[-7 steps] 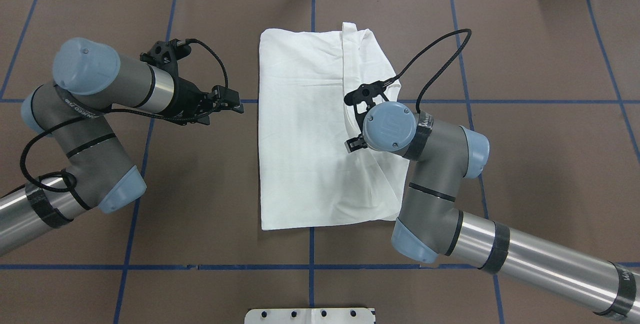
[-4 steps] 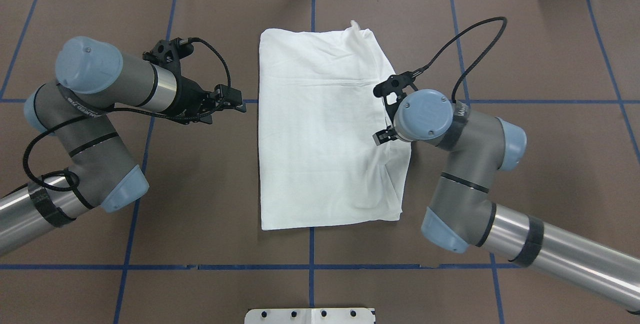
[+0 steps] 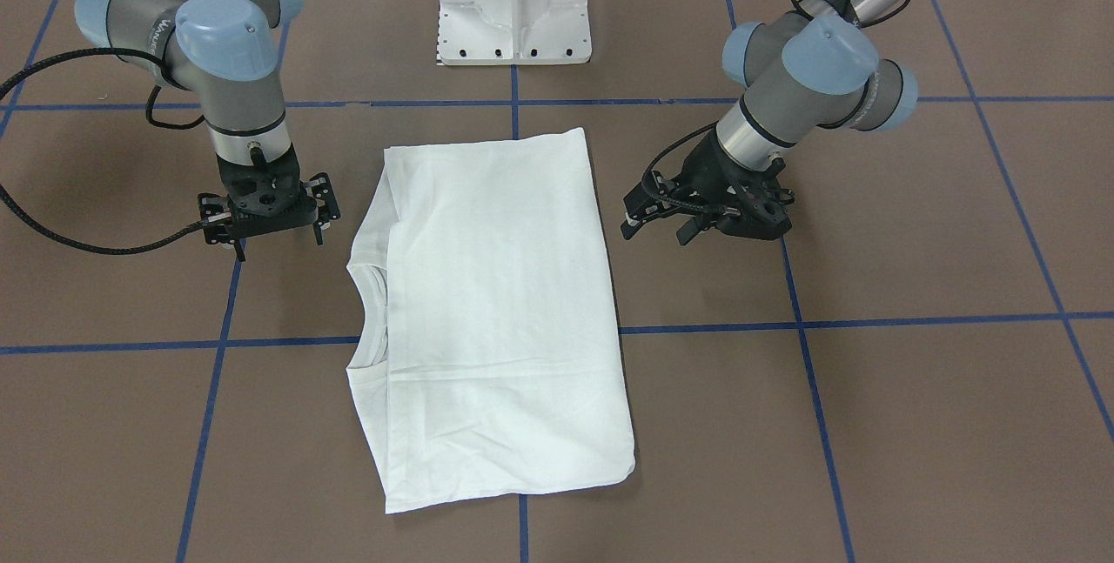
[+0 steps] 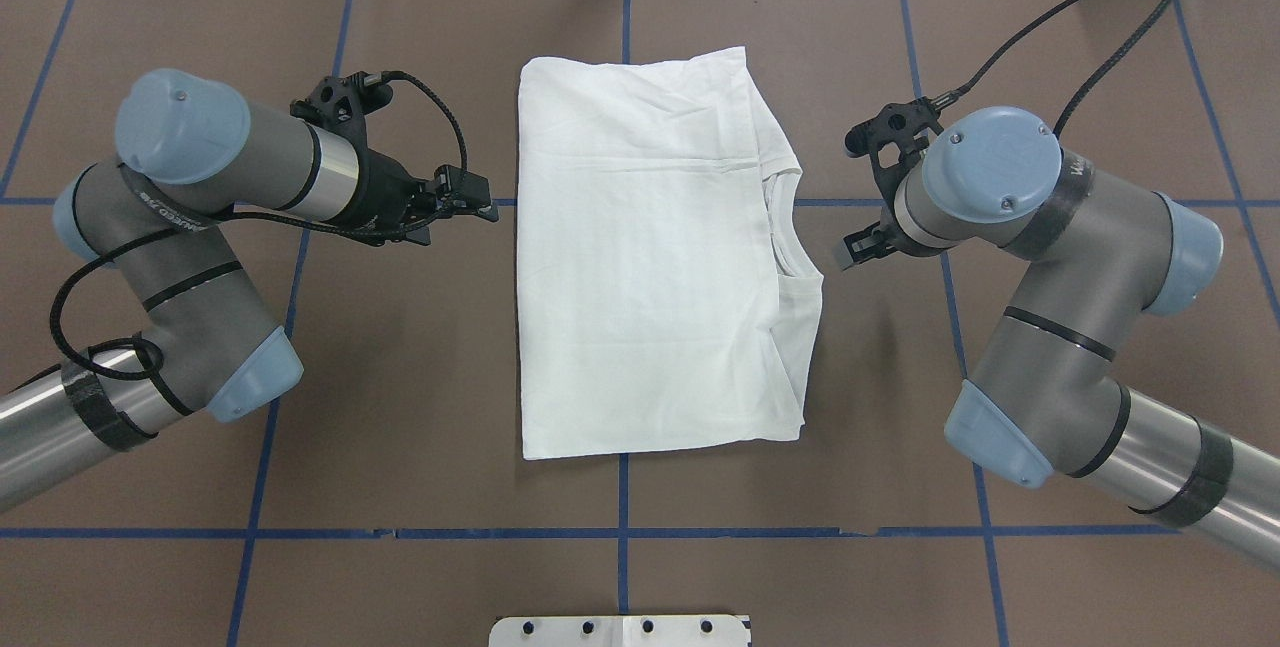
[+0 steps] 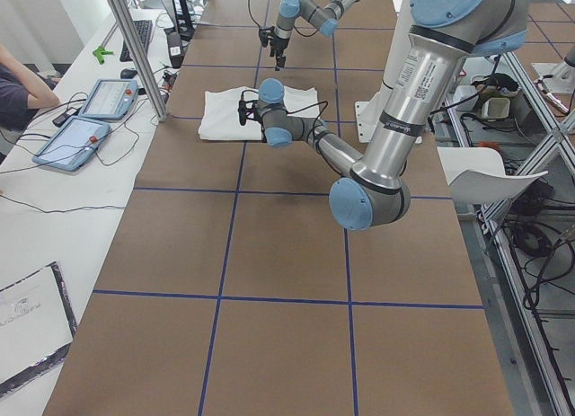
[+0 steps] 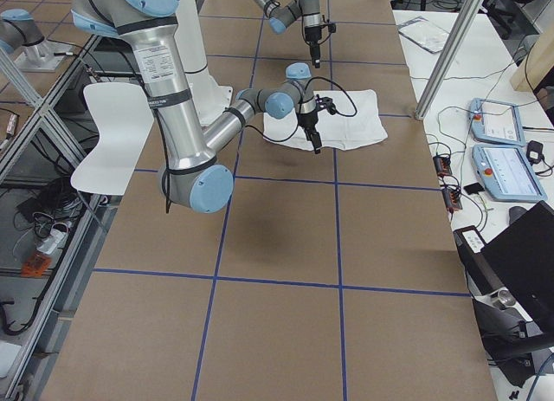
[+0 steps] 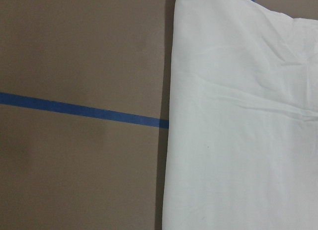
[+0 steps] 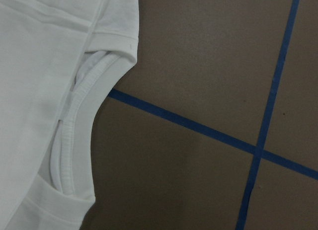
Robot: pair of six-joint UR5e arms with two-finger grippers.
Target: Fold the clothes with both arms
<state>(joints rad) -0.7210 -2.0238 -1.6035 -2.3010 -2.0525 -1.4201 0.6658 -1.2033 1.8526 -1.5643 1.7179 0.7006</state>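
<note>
The white shirt (image 4: 640, 257) lies folded into a flat rectangle at the table's middle. Its ribbed collar (image 4: 785, 237) faces my right arm. No printed text shows. It also shows in the front view (image 3: 496, 302). My left gripper (image 4: 485, 202) is open and empty, hovering just off the shirt's left edge, and its wrist view shows that edge (image 7: 171, 140). My right gripper (image 3: 277, 243) points down, open and empty, a little clear of the collar side. Its wrist view shows the collar (image 8: 74, 125) over brown table.
The brown table cover (image 4: 400, 377) carries a grid of blue tape lines. The white pedestal base (image 3: 513, 6) stands at the robot's side. Tablets (image 5: 90, 110) and a metal post (image 5: 135, 48) stand along the far table edge.
My right gripper has moved right, from over the shirt to beside it. The raised fold on the shirt's right side now lies flat and the collar shows. My left arm barely moved.
</note>
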